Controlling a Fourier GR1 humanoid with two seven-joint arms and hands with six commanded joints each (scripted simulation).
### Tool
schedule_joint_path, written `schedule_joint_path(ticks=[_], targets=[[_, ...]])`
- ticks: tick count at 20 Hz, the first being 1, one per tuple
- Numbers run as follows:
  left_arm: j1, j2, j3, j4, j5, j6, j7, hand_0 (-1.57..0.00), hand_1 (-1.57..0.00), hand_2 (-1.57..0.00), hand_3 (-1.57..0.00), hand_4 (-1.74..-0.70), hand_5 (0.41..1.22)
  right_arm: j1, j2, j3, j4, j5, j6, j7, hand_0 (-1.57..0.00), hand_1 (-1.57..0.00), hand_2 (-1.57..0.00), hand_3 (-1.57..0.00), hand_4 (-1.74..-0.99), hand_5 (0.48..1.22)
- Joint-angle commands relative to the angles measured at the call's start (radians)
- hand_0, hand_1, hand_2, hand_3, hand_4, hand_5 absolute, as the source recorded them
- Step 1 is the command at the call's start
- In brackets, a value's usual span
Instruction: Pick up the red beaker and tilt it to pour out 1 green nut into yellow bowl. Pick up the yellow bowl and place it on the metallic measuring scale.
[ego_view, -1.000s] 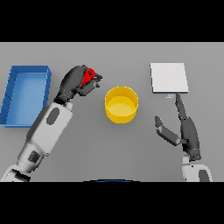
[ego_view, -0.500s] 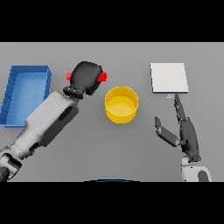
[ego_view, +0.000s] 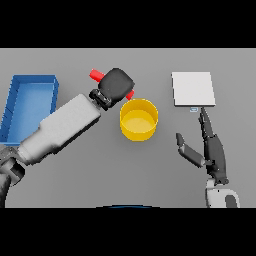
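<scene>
Red plastic beaker (ego_view: 96, 76) tipped beside round yellow bowl (ego_view: 139, 119).
We see the left robot hand (ego_view: 116, 86) gripping it; the right robot hand (ego_view: 210, 148) is open.

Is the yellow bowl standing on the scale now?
No, the yellow bowl stands on the table, left of the scale.

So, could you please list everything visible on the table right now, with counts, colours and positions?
red beaker: 1, red, held tilted in the left hand, just left of and behind the bowl; mostly hidden by the hand
yellow bowl: 1, yellow, centre of the table, upright; no nut visible inside
metallic measuring scale: 1, light grey square, far right of the table
blue tray: 1, blue, far left
table: 1, grey
left hand: 1, dark, curled round the beaker above the bowl's rear-left rim
right hand: 1, dark, fingers straight, hovering near the scale, holding nothing
</scene>
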Motion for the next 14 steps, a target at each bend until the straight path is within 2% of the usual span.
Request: schedule_joint_path(ticks=[1,7,9,12,14], targets=[[-0.016,0.005,-0.027,0.003,-0.019,-0.011,-0.018,-1.57,-1.57,-1.57,-1.45,-1.72,1.218,0.001,0.002,-0.003,-0.001,-0.009,0.002,0.003,0.00,0.00,0.00,0.00,-1.294,0.653],[-0.104,-0.005,-0.175,0.064,-0.113,-0.093,-0.050,-1.57,-1.57,-1.57,-1.54,-1.74,1.220,0.009,0.010,0.008,0.001,0.012,-0.009,0.002,0.00,0.00,0.00,0.00,-1.291,0.631],[-0.129,0.001,-0.216,0.064,-0.135,-0.100,-0.078,-1.57,-1.57,-1.57,-1.55,-1.74,1.221,0.008,0.002,-0.002,0.002,0.015,-0.016,0.022,0.00,0.00,0.00,0.00,-1.286,0.618],[-0.173,-0.009,-0.259,0.095,-0.163,-0.085,-0.102,-1.57,-1.57,-1.57,-1.56,-1.74,1.221,0.004,0.008,0.006,0.010,0.037,-0.029,0.022,0.00,0.00,0.00,0.00,-1.276,0.593],[-0.200,-0.015,-0.296,0.111,-0.181,-0.112,-0.109,-1.57,-1.57,-1.57,-1.56,-1.74,1.221,0.000,0.008,0.006,0.010,0.044,-0.036,0.022,0.00,0.00,0.00,0.00,-1.260,0.586]])
